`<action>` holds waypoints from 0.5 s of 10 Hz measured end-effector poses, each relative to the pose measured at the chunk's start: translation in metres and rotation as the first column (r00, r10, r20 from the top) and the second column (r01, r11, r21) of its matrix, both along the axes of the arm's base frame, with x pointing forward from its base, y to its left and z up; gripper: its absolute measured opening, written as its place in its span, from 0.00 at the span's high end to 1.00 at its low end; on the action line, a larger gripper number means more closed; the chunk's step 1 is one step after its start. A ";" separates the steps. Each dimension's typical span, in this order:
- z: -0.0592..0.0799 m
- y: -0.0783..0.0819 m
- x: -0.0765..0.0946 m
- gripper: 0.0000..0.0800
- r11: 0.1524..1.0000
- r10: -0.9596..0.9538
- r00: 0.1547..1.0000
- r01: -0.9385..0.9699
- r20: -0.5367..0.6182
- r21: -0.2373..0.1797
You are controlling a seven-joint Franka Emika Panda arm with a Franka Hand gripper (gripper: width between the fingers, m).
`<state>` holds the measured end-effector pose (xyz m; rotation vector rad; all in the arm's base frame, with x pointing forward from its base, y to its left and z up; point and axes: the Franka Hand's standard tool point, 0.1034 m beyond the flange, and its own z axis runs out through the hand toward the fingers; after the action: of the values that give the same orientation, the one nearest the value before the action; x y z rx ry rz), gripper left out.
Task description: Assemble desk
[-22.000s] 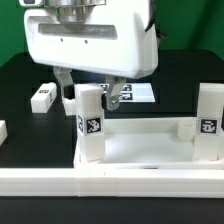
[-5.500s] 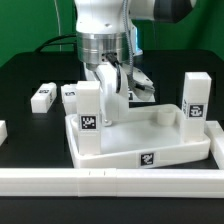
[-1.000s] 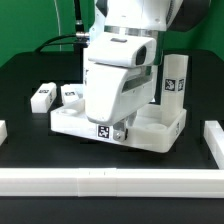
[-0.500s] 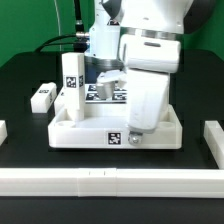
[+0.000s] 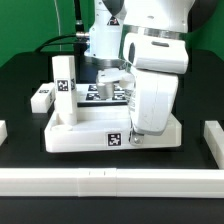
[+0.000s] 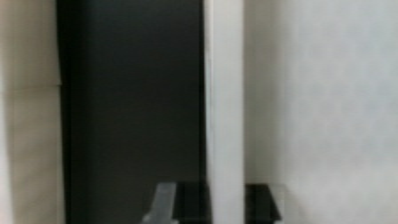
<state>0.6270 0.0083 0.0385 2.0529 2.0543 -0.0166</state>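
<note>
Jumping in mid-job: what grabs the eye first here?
The bulky white gripper on the exterior view's right, shut on the front wall of the tray-like tabletop. An upright leg stands at a tabletop corner on that view's left, and a loose leg lies on the black table beside it.

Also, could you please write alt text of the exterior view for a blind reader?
A white robot arm reaches down to a white tray-like tabletop on a black table, its tool shut on the front rim. One tagged leg stands upright in the tabletop's rear corner on the exterior view's left; a loose leg lies on the table farther left.
</note>
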 end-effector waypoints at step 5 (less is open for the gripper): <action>0.005 0.027 0.032 0.92 0.998 -0.067 0.997 0.067 0.022 0.017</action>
<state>0.6594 0.0354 0.0436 2.1214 1.9781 0.0116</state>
